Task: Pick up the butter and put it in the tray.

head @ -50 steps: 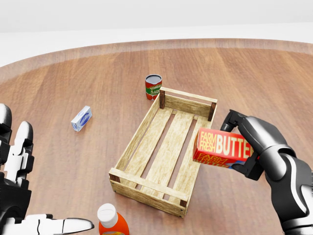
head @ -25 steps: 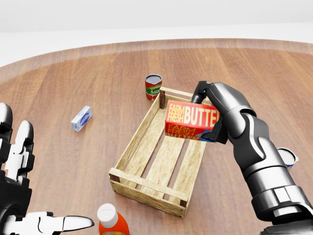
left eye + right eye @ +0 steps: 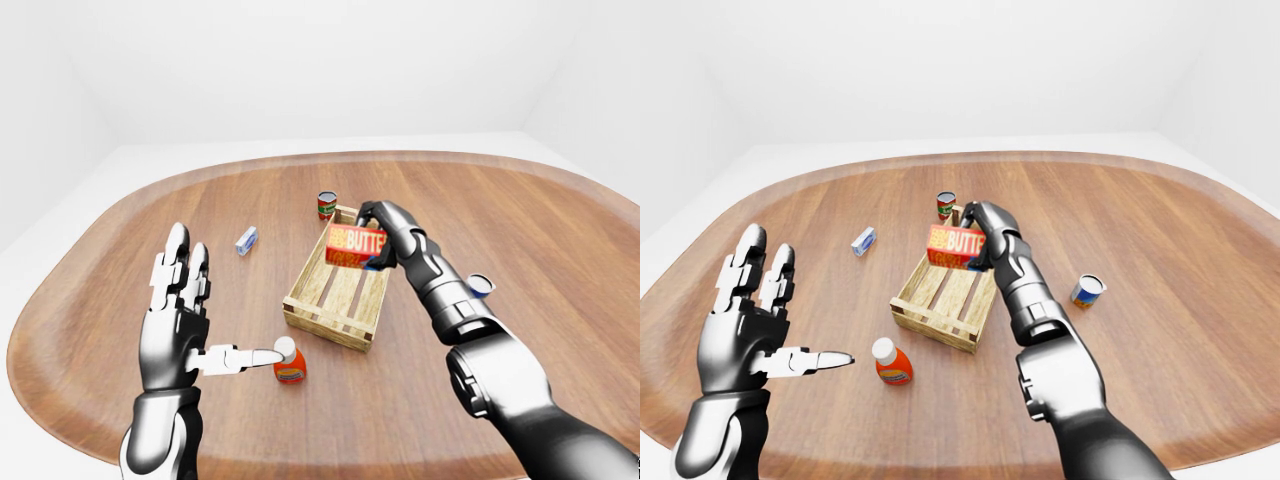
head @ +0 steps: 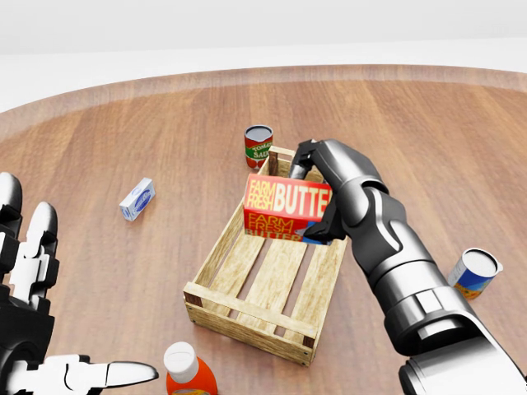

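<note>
My right hand [image 4: 317,197] is shut on the red butter box [image 4: 286,206], holding it above the top end of the wooden slatted tray [image 4: 235,317] in the head view. The box is upright with its label facing me; my fingers wrap its top and right side. The tray lies on the wooden table, empty. My left hand [image 4: 33,329] is open at the lower left of the head view, fingers spread, holding nothing; it shows whole in the left-eye view [image 3: 185,320].
A tomato sauce can [image 4: 258,146] stands just above the tray's top left corner. A small blue-white box [image 4: 137,199] lies to the left. An orange bottle with a white cap [image 4: 188,372] stands below the tray. A blue can [image 4: 473,273] is at right.
My right hand has carried the butter box leftward and up the view, from right of the tray to above its top end. The left hand has not moved.
</note>
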